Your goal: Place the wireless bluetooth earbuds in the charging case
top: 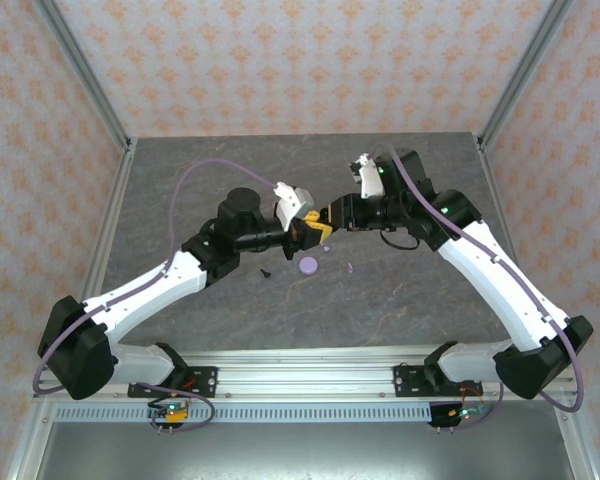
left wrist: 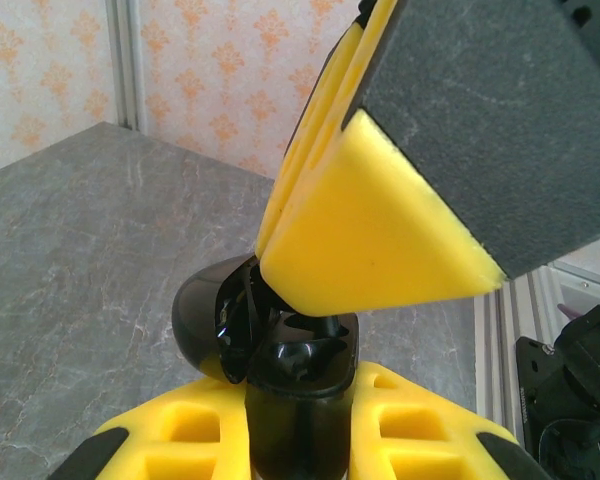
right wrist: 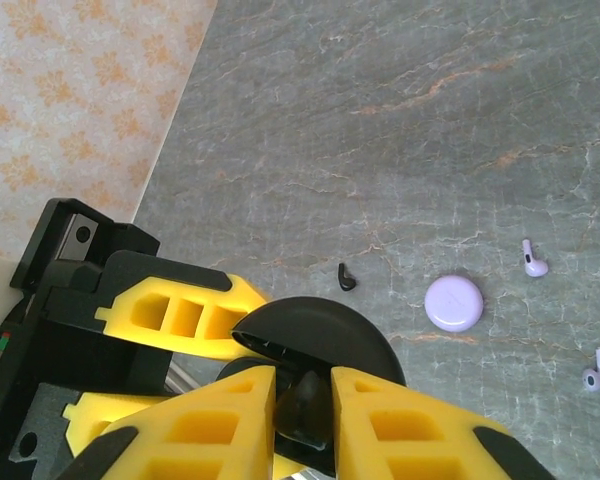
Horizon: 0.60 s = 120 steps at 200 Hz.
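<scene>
A loose black earbud (right wrist: 347, 277) lay on the tabletop (right wrist: 430, 120). Next to it, the left claw (left wrist: 300, 432) was clenched on the open black charging case (right wrist: 315, 325). The right claw (right wrist: 303, 385) was pinched shut on a small black piece (right wrist: 306, 405) at the case's mouth. Further right lay a lavender case (right wrist: 453, 302) and two lavender earbuds (right wrist: 534, 260), each apart.

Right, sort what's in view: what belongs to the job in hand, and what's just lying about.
Job in hand:
- black charging case, gripped by the left pincer, with the right pincer at it
- black earbud, loose

Lying about, likely for later:
- lavender case, shut
- two lavender earbuds, beside it but apart
</scene>
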Each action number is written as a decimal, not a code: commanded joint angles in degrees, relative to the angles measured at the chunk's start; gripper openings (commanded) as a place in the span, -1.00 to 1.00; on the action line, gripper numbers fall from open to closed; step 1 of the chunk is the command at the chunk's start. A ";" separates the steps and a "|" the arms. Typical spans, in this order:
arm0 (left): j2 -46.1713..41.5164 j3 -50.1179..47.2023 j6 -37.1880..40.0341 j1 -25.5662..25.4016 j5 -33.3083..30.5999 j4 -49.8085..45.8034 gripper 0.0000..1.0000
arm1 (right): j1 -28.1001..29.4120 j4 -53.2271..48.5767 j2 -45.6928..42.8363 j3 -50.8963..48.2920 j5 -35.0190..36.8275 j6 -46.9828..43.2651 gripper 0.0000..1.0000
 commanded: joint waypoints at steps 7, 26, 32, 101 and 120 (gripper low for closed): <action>-0.39 1.78 1.64 -0.32 -1.21 1.15 -0.83 | -0.07 -0.34 -2.38 1.03 4.31 0.59 -0.61; -0.44 1.60 1.82 -0.38 -1.32 1.21 -0.83 | -0.03 0.29 -2.79 0.75 4.55 0.93 -0.62; -0.43 1.51 1.90 -0.40 -1.34 1.21 -0.83 | -0.08 0.41 -2.77 0.66 4.48 1.03 -0.62; -0.73 0.73 3.20 -0.89 -2.03 2.16 -0.84 | 0.02 0.90 -2.57 0.14 2.06 1.42 -0.62; -0.91 0.11 3.39 -1.02 -2.66 3.13 -0.84 | -0.05 1.30 -2.82 -0.09 2.09 1.64 -0.62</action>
